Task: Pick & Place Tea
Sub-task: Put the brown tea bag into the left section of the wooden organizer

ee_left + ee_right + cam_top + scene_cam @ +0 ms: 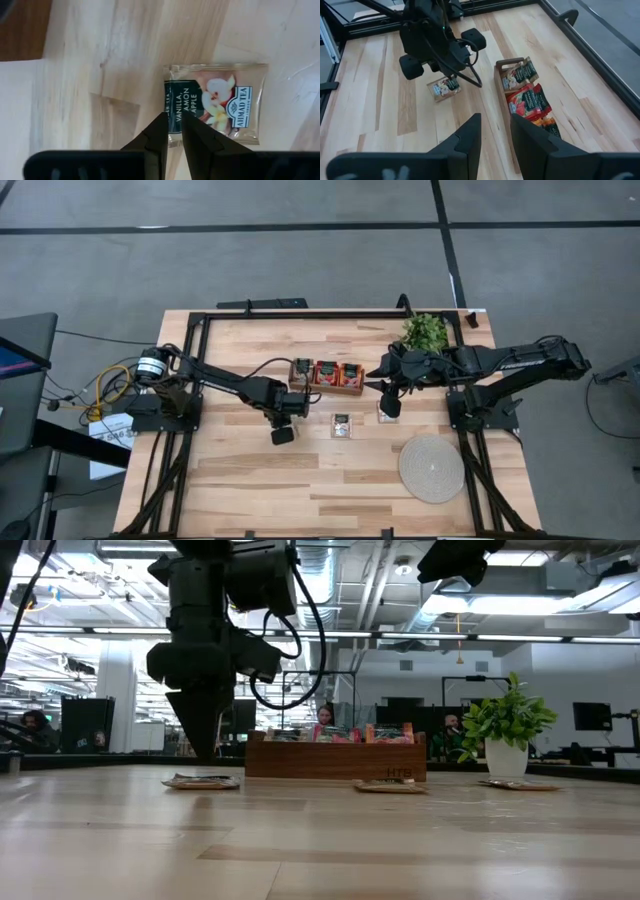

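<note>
A pale tea sachet (215, 102) with a dark printed strip lies flat on the wooden table (240, 480), left of the wooden box (327, 376). My left gripper (172, 131) points straight down over one edge of this sachet. Its fingers stand a narrow slit apart, and in the low view the tips (205, 752) hang just above the sachet (200, 781). The box (501, 65) holds several red and pale sachets standing on edge. A second sachet (342, 425) lies flat in front of the box. My right gripper (495, 132) hangs open and empty, high over the table right of the box.
A potted green plant (425, 332) stands at the far right, behind the right arm. A round woven mat (432, 468) lies at the near right. A third sachet (520, 783) lies flat right of the box. The near half of the table is mostly bare wood.
</note>
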